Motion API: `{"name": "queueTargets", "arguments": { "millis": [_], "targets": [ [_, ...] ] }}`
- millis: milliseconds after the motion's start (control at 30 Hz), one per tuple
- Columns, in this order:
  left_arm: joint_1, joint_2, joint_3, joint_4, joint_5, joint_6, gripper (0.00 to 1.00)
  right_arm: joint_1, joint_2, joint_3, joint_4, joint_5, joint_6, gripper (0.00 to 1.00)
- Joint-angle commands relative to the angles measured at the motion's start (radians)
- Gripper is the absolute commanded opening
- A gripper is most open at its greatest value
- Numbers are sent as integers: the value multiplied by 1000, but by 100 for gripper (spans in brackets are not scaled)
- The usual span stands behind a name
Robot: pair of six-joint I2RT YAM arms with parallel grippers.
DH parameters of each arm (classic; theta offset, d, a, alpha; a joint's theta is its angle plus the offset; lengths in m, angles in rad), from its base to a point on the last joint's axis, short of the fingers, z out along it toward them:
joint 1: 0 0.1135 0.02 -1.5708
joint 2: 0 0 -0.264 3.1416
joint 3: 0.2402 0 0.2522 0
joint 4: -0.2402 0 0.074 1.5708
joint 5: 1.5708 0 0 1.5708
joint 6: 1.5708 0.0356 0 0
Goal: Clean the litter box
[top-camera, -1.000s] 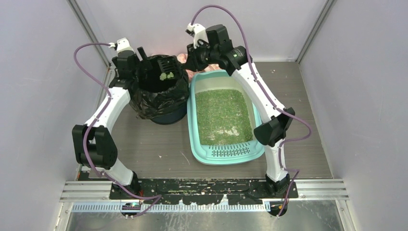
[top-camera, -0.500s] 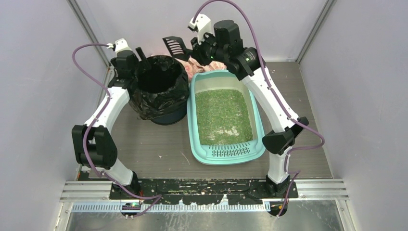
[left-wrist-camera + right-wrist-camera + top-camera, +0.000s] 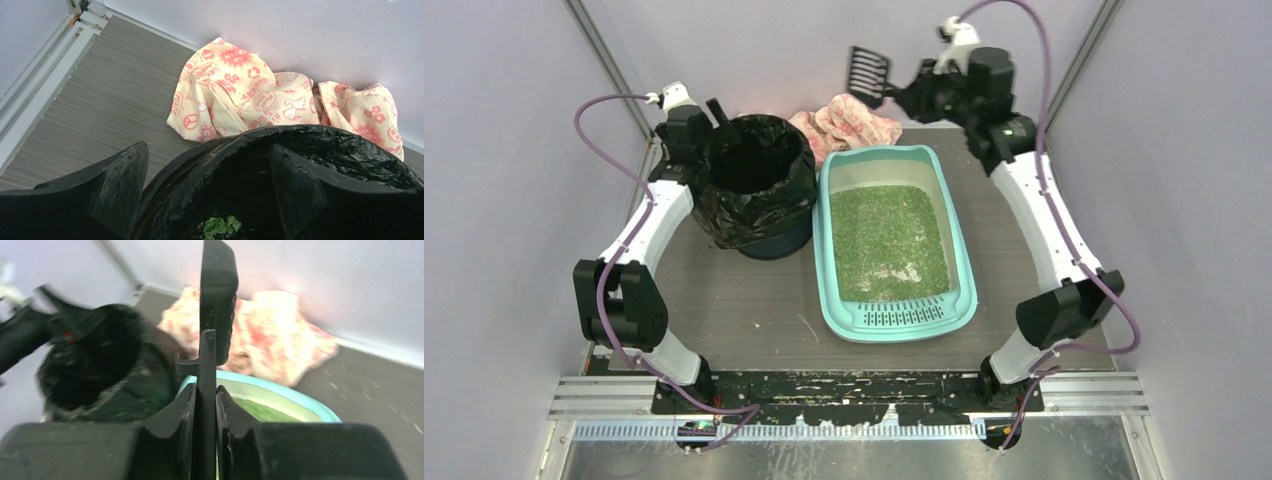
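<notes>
Teal litter box (image 3: pixel 899 316) lies beneath right pincer (image 3: pixel 902 97) clamping scoop (image 3: pixel 867 72).

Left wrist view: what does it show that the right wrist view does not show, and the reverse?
Only left wrist: a green clump inside the bin. Only right wrist: the right gripper shut on the black scoop, seen edge-on, and the litter box rim with green litter. Both: the open left gripper at the rim of the bin, the patterned cloth, the bin, the grey floor and the wall.
</notes>
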Motion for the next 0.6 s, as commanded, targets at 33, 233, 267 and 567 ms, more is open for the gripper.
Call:
{"name": "queueTargets", "arguments": {
  "millis": [33,233,267,567],
  "targets": [
    [4,-59,47,2,21,-19,90,-106,-145,-187,33,19,65,1],
    [3,-70,9,0,39,-48,93,-107,-180,-384,-43,3,32,1],
    [3,-73,-2,0,43,-52,93,-106,-184,-412,-37,-16,56,1],
    [3,-93,-42,-5,50,-62,94,-107,-242,-494,-12,152,87,100]
  ]
}}
